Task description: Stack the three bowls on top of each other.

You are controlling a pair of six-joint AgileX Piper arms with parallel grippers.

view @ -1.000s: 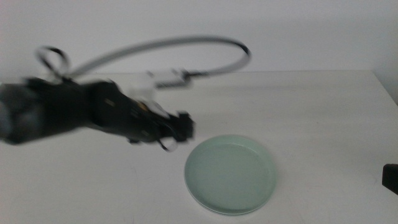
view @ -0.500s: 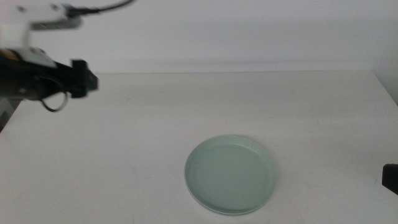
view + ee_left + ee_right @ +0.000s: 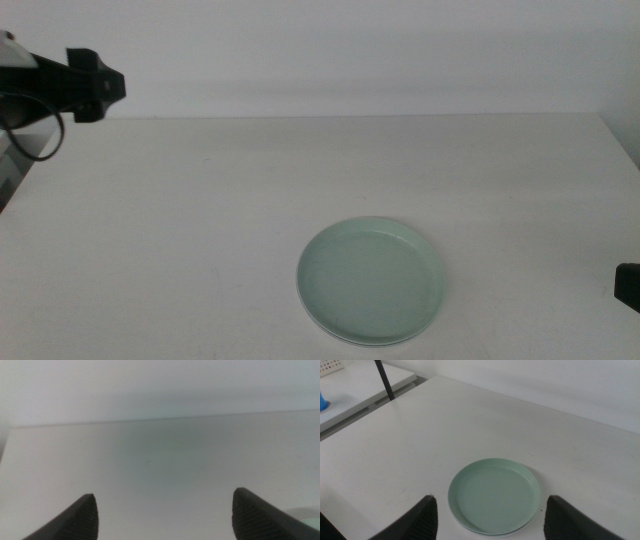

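Where right gripper gapes: shallow mint bowl (image 3: 371, 281).

Off to the upper left of my right wrist feed I saw a second white side table (image 3: 355, 390), with a blue thing (image 3: 324, 401) sitting on it, too cropped to identify, and a white basket (image 3: 332, 365) at the very corner.

no readable text, labels, brands or numbers (on any surface shown)
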